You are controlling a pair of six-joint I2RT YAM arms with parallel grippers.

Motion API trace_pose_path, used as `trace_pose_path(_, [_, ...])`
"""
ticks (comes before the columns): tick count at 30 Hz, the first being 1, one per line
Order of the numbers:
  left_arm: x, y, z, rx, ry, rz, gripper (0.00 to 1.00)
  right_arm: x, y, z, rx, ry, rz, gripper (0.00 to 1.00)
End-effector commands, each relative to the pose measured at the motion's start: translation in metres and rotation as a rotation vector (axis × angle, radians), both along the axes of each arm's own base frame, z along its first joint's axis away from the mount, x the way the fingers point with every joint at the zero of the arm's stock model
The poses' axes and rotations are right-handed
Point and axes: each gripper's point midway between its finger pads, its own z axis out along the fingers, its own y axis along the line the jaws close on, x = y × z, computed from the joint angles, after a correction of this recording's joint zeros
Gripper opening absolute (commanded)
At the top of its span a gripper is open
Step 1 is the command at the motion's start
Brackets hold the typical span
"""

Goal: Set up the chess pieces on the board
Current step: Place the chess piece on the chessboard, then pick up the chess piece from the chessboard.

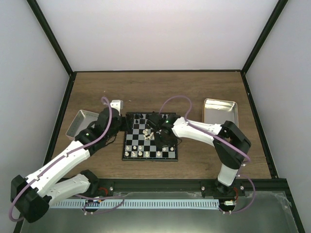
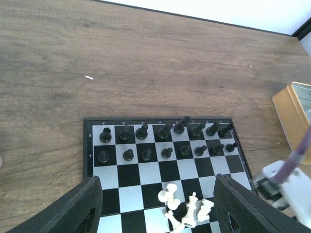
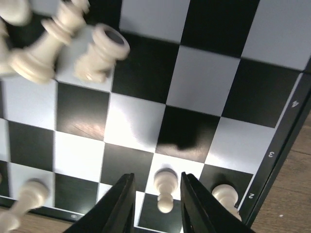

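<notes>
Chess pieces (image 2: pixel 166 153) partly ranked on the board (image 2: pixel 141 172), white strays (image 2: pixel 187 211) heaped mid-board; right claw (image 3: pixel 156 177) slightly apart around a pawn (image 3: pixel 165 191); left claw (image 2: pixel 158 179) wide, empty. Lifting askew could topple it.

Small white rank numbers stand on the black border (image 3: pixel 284 131) of the chessboard (image 3: pixel 194 82) in the right wrist view: 4, 3 and 2, running down its right-hand edge, one beside each row of squares. In the left wrist view the same border carries tiny white marks along its top and left sides, too small to read
</notes>
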Motion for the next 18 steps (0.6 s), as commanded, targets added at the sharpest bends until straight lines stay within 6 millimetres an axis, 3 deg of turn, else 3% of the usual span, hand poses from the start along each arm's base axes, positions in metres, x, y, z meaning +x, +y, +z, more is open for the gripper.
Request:
trace_pose_path(1, [0.004,0.01,-0.003,-0.002,0.02,0.08,0.65,0.028,0.018,0.042,0.111,-0.161,-0.049,0.29])
trace_pose_path(10, [-0.001,0.022,-0.009,-0.049,0.033,0.157,0.64,0.06,0.055,0.038,0.198,-0.207,-0.164,0.33])
trace_pose_path(18, [-0.006,0.02,-0.019,-0.067,0.063,0.145,0.64,0.071,0.051,0.022,0.13,-0.226,-0.219,0.29])
